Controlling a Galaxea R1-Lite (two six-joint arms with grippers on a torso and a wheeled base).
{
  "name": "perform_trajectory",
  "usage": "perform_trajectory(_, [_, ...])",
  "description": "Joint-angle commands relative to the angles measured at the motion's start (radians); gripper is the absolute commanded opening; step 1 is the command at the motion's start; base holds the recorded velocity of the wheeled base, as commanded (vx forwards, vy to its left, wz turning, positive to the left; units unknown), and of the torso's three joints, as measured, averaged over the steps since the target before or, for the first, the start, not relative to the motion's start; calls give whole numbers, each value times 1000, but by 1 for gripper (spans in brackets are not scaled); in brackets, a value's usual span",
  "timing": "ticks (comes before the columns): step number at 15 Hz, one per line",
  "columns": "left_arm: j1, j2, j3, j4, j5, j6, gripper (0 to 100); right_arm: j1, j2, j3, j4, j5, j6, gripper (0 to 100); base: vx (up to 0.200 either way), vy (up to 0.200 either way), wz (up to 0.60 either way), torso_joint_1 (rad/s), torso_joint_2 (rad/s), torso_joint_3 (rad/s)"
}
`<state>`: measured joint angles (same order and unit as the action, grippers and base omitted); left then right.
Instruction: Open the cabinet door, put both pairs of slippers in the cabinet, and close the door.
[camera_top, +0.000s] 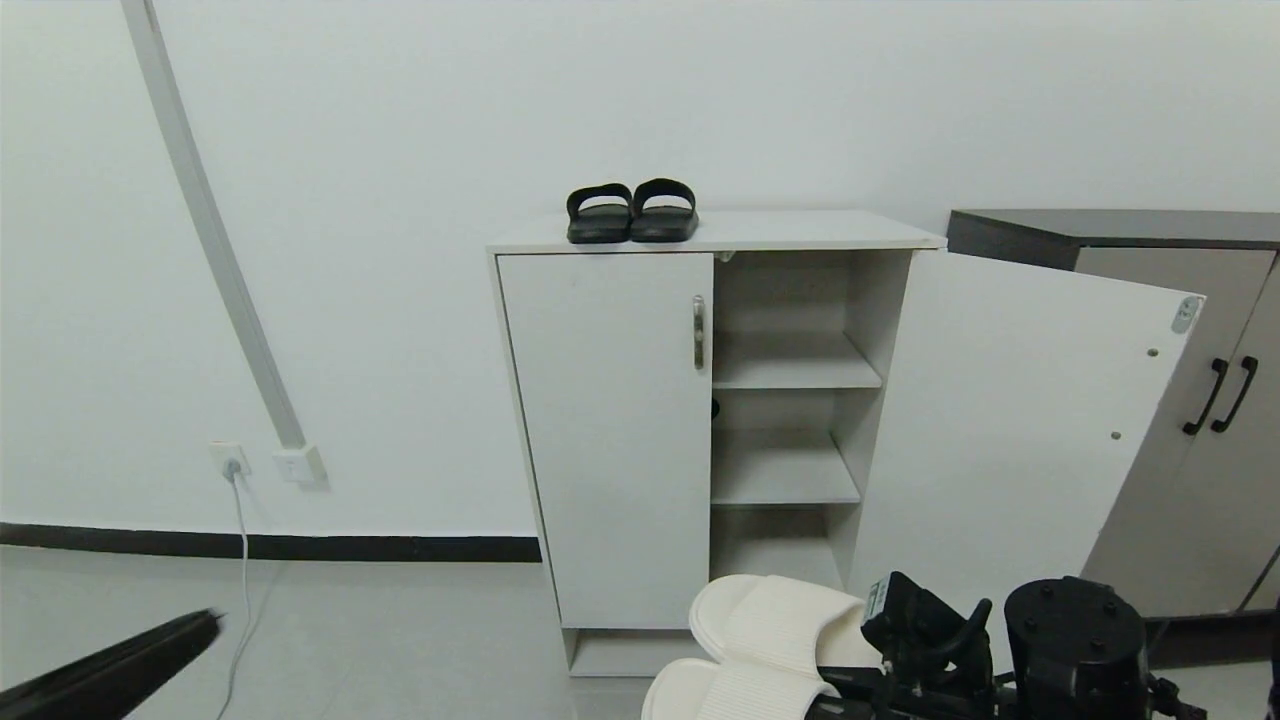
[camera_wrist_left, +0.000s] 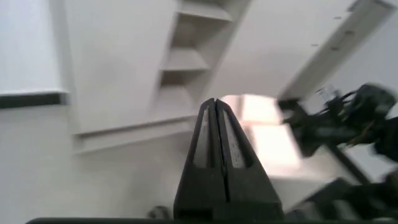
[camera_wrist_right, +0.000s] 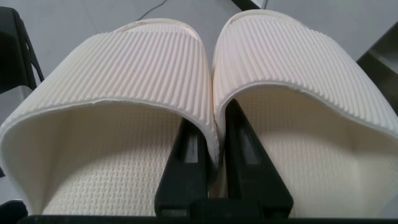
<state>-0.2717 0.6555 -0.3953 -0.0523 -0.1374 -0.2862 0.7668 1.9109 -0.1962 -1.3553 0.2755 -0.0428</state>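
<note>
Pinching the white slippers (camera_wrist_right: 137, 87) by their touching inner sides, the right jaws face the open cabinet (camera_top: 610, 440) ahead, the left jaws pressed together and empty; such a thin grip could drop one.

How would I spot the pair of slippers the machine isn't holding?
Find the white cabinet against the wall, right door swung open. On top, above the closed left door, sit two slippers side by side. They are black; the cream pair is in the right gripper.

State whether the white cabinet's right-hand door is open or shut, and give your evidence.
Open: the right-hand door stands angled outward, exposing the shelves inside, while the left door sits flush, shut.
</note>
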Motion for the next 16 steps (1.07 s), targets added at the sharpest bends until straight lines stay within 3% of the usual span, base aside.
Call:
perform_trajectory(1, [131, -261, 76, 89, 182, 61, 0, 0, 11, -2, -1, -1, 0, 0, 0, 0, 0, 0, 0, 0])
perform_trajectory(3, [138, -330, 128, 89, 286, 93, 0, 0, 11, 1, -11, -1, -2, 0, 0, 0, 0, 0, 0, 0])
perform_trajectory(4, [138, -382, 161, 89, 329, 122, 0, 0, 11, 0, -15, -1, -2, 0, 0, 0, 0, 0, 0, 0])
perform_trajectory(5, [144, -435, 202, 89, 387, 180, 0, 0, 11, 1, -15, -1, -2, 0, 0, 0, 0, 0, 0, 0])
perform_trajectory(6, [157, -465, 227, 91, 452, 216, 0, 0, 11, 1, -15, -2, -2, 0, 0, 0, 0, 0, 0, 0])
perform_trajectory(7, [169, -494, 253, 89, 496, 226, 0, 2, 11, 1, -15, -2, -2, 0, 0, 0, 0, 0, 0, 0])
perform_trajectory(10, [281, -599, 334, 89, 495, 248, 0, 2, 8, 6, -24, -2, -2, 0, 0, 0, 0, 0, 0, 0])
perform_trajectory(11, [276, -645, 365, 85, 472, 272, 0, 2, 8, 7, -25, -2, -2, 0, 0, 0, 0, 0, 0, 0])
perform_trajectory(14, [273, -656, 392, 14, 214, 286, 0, 2, 8, 4, -39, -2, -2, 0, 0, 0, 0, 0, 0, 0])
perform_trajectory(16, [272, -656, 389, 77, 133, 306, 0, 5, 10, 4, -42, -4, -2, 0, 0, 0, 0, 0, 0, 0])
